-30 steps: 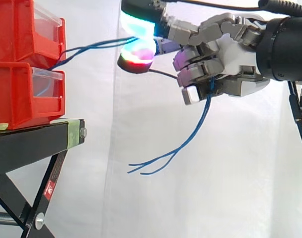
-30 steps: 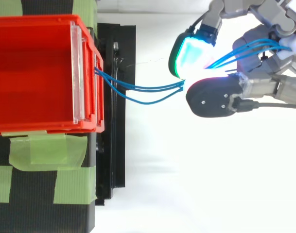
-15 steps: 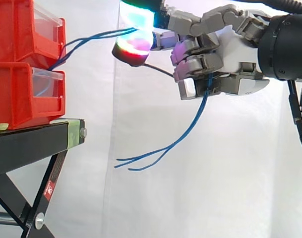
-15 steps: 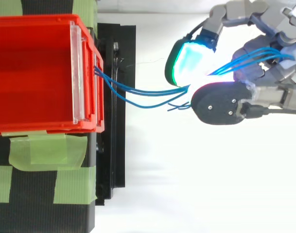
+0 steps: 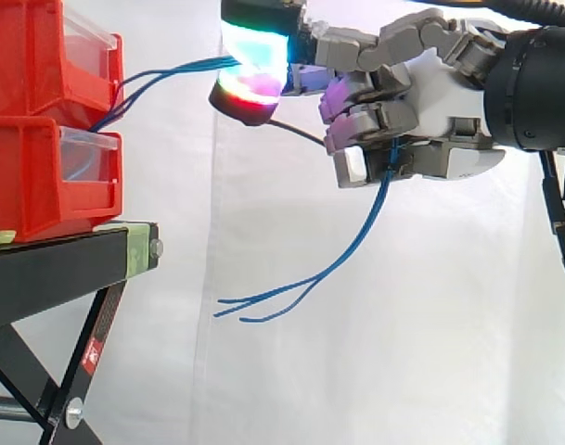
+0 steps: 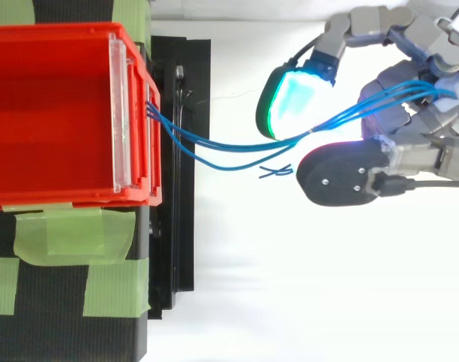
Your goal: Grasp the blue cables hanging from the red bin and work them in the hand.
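Note:
Thin blue cables run from the front of the lower red bin rightward to my hand. In the top view the cables sag between the bin and the hand, passing between two glowing fingertips and on over the curled fingers. The hand is shut on the cables. Their loose ends hang below the hand in the side view.
A second red bin sits on the lower one on the black stand. Green tape holds the bin on the stand. A white curtain hangs behind.
The two glowing fingertips have parted a little, and the cables sag more between bin and hand. The hanging loose ends swung left.

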